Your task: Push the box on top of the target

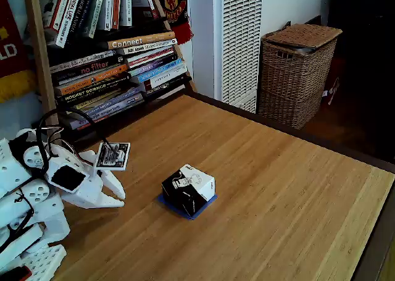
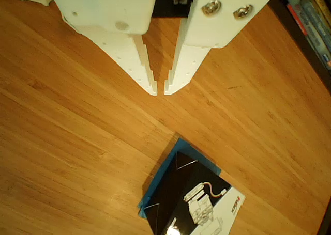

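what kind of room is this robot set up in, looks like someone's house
Most likely a home living room or study, not a lab: a leaning wooden bookshelf stacked with books, a lidded woven wicker laundry basket by the wall, and an ordinary wooden table serving as the robot's workspace.

My hand (image 2: 160,92) enters from the top edge, its white fingers (image 2: 135,59) nearly meeting at the tips, nothing between them, over the wooden surface (image 2: 62,142). Below, apart from the tips, the box (image 2: 189,199) sits on the target (image 2: 155,186), blue tape showing along its left and upper sides.
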`<state>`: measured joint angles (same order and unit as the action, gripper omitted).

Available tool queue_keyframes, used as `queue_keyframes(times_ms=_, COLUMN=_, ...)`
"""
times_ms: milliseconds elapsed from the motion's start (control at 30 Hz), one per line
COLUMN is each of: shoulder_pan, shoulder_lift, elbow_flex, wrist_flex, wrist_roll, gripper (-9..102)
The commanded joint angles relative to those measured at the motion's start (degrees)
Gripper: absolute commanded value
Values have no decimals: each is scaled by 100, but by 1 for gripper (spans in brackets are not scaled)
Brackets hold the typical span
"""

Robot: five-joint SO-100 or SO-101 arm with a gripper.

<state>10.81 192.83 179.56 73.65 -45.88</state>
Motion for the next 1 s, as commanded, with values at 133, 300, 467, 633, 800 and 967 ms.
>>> queue_keyframes(times_ms=133, shoulder_pan=167, shoulder_lift=70, elbow_flex=650, wrist_flex=-334, wrist_roll=-387, gripper=9)
queue_keyframes(times_ms=300, shoulder_pan=229, shoulder_lift=70, elbow_flex=659, wrist_flex=-369, wrist_roll=-580, gripper=10)
queue_keyframes(times_ms=467, shoulder_pan=211, shoulder_lift=70, elbow_flex=659, wrist_flex=-141, wrist_roll=-1011, gripper=10)
queue_keyframes(times_ms=633, shoulder_pan=211, shoulder_lift=70, elbow_flex=659, wrist_flex=62, wrist_roll=-1494, gripper=10)
queue_keyframes(times_ms=800, shoulder_pan=211, shoulder_lift=70, elbow_flex=659, wrist_flex=123, wrist_roll=-1573, gripper=10)
queue_keyframes(times_ms=967, shoulder_pan=211, shoulder_lift=70, elbow_flex=659, wrist_flex=211, wrist_roll=-1485, gripper=10)
